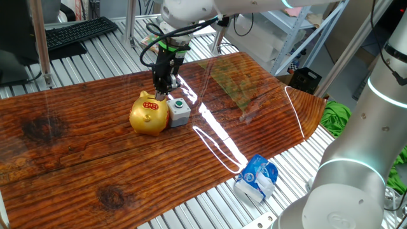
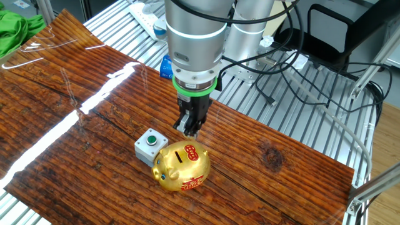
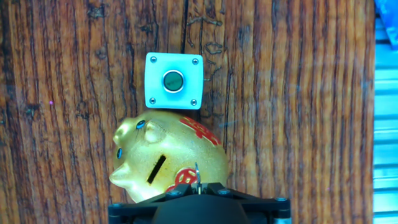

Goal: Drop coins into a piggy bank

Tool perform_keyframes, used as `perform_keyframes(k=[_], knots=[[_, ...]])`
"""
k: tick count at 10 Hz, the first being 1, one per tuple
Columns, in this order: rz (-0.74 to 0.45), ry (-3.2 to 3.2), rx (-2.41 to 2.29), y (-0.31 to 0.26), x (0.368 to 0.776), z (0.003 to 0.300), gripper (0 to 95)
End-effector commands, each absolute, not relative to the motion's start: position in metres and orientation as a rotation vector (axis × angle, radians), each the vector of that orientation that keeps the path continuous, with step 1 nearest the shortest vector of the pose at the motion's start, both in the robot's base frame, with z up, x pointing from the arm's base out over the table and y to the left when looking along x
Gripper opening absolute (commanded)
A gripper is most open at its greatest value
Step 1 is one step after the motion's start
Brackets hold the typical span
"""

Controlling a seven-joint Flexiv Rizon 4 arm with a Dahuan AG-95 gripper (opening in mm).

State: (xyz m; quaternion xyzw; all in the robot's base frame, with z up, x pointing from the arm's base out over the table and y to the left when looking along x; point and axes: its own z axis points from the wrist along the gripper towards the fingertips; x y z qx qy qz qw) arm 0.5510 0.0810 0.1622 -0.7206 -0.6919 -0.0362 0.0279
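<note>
- The table (image 1: 76,146) is seen by one fixed view from high up, across its long side, at middle distance.
- It is seen by the other fixed view from the opposite side, nearer.
- The hand view is pointed straight down, close above the piggy bank (image 3: 168,158).
- The piggy bank is shared by all three views.

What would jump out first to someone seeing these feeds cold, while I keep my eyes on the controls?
The shiny gold piggy bank with red marks, sitting mid-table on the dark wooden board, its coin slot facing up. Next, the hand pointing straight down above the pig's back, fingers shut; the hand view shows a thin sliver between them, possibly a coin on edge. A small grey box with a green button sits close beside the pig.
</note>
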Motion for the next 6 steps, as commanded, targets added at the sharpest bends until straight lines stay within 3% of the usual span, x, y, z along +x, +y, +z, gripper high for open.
perform_keyframes(k=[1, 6], knots=[[-0.120, -2.106, -2.256, 0.082, 0.554, 0.160, 0.0], [-0.118, -2.089, -2.274, 0.086, 0.565, 0.156, 0.0]])
